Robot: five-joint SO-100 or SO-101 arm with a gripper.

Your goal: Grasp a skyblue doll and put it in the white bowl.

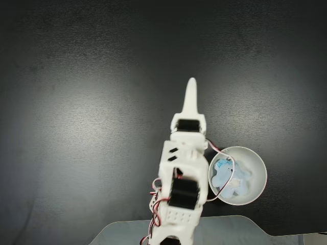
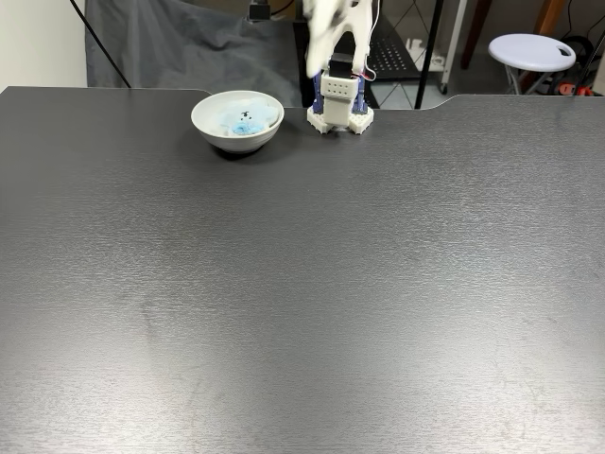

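skyblue doll (image 1: pixel 231 177) is already lying inside the white bowl (image 1: pixel 258 173) near the worktop's (image 2: pixel 302 284) far edge by the arm base. gripper (image 1: pixel 191 89) is pointing away, looking open and empty (hard to confirm). doll looks soft, light; pinching its middle would be easiest.

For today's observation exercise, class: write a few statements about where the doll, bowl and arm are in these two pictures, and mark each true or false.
1. The skyblue doll lies inside the white bowl. True.
2. The gripper holds the doll. False: it points away over bare table, holding nothing visible.
3. In a fixed view, the bowl sits beside the arm's base. True.
4. The bowl is tipped over. False: it stands upright.
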